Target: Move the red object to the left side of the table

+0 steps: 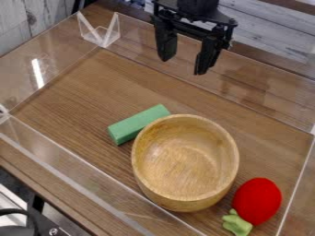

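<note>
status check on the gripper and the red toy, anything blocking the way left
gripper open and empty above the table, red toy at the lower right, wooden bowl directly left of it

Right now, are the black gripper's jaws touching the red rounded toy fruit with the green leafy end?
Apart. The camera view shows the black gripper up near the far side, with bare tabletop between it and the red fruit.

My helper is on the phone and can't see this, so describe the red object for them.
Find the round wooden bowl. Right beside it sits a rounded red toy fruit. Its light green leafy end sets it apart from the plain green block.
</note>
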`<state>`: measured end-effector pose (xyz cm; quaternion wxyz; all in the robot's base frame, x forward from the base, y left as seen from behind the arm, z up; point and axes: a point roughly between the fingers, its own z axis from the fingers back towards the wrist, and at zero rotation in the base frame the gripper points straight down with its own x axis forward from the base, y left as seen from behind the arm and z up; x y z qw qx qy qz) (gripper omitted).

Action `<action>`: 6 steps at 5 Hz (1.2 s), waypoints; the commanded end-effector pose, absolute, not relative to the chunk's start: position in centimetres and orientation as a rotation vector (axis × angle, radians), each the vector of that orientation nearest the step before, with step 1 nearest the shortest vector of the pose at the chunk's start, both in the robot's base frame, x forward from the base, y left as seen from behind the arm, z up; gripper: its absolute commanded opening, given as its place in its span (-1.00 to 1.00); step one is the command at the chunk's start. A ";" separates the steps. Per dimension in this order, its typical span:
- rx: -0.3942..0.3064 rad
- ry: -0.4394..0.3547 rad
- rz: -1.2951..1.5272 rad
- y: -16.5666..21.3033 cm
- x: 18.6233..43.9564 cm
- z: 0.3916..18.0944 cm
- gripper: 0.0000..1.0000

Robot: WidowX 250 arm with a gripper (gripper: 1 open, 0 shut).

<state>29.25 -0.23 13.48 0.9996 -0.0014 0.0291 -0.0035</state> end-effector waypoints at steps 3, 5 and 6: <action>-0.019 0.109 -0.185 -3.7 26.6 11.6 1.00; -0.014 0.076 -0.601 -9.9 26.2 11.7 1.00; -0.010 0.059 -0.785 -12.2 24.6 11.4 1.00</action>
